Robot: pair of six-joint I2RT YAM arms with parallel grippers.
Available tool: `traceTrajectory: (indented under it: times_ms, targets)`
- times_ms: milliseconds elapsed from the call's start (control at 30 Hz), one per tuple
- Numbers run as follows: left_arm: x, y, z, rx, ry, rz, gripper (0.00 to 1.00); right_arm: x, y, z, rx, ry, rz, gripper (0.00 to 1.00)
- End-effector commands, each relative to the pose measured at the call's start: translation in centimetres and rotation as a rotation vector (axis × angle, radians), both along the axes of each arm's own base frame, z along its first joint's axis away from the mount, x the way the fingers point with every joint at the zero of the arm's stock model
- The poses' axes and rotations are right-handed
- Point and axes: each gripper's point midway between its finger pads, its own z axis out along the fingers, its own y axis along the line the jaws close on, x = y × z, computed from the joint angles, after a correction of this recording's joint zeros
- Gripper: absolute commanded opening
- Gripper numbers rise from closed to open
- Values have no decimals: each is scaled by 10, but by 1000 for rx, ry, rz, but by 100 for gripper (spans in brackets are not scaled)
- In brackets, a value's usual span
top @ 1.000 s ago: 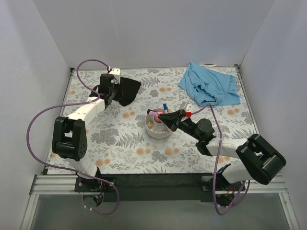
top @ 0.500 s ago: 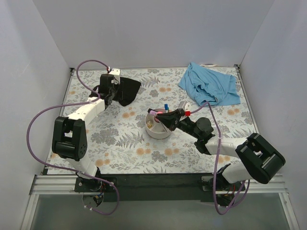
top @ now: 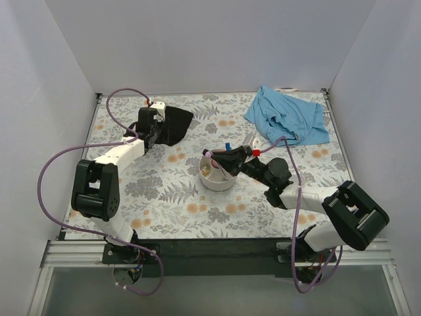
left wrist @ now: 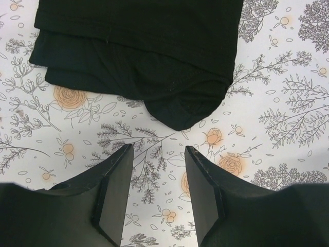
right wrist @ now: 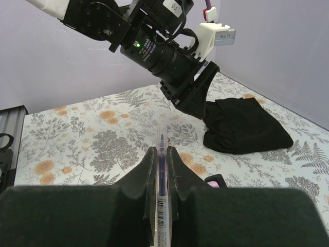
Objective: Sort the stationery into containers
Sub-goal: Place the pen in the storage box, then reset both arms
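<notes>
white bowl (top: 217, 185), blue cloth (top: 287, 117), floral table (top: 164, 197)

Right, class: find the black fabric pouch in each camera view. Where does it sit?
Top external: black pouch, left of centre, towards the back.
Left wrist: black pouch fills the upper picture.
Right wrist: black pouch at middle right.
Shared landmark: the open left gripper beside it.

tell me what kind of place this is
Probably a robot lab test booth: plain white walls close in a floral-covered table, the left arm and right arm are mounted on a rail at its edge, and props like a blue cloth look staged.
</notes>
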Motion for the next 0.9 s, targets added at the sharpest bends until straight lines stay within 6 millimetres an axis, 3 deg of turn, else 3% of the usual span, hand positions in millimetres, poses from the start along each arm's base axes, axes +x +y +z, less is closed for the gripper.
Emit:
traceTrajectory:
  times_ms: [0,167,200,233,300,333,433,533,633,667,733,767,800,867]
  targets:
    - [-1,0,8,-14,-23,2,44,-13,-11,91,255,-313,-8,1]
    - [0,0,8,-17,-25,9,45,-13,-5,85,234,-320,18,4]
    - [0,0,8,-18,-25,10,45,-15,-4,84,230,-323,25,11]
    - [1,0,9,-18,-26,12,45,-14,-4,84,226,-327,27,33]
    - [2,1,10,-17,-29,14,47,-18,-4,86,223,-341,38,45]
    - [3,1,11,-18,-31,18,47,-17,-4,86,218,-346,34,56]
    - [8,1,16,-23,-52,22,48,-19,-5,91,211,-369,34,71]
    - [12,1,23,-33,-87,32,49,-16,-5,103,189,-389,18,76]
    - [16,0,38,-44,-138,36,50,3,-8,109,144,-362,-58,78]
    - [17,2,44,-41,-156,41,50,15,-11,123,154,-346,-109,79]
    - [20,5,62,-36,-215,44,52,47,-16,116,70,-266,-213,82]
    - [20,7,68,-29,-235,48,52,66,-24,136,83,-242,-298,84]
    - [19,10,72,-20,-249,56,52,93,-32,112,-4,-115,-362,85]
    - [18,12,93,-24,-312,59,58,125,-50,102,-33,38,-442,88]
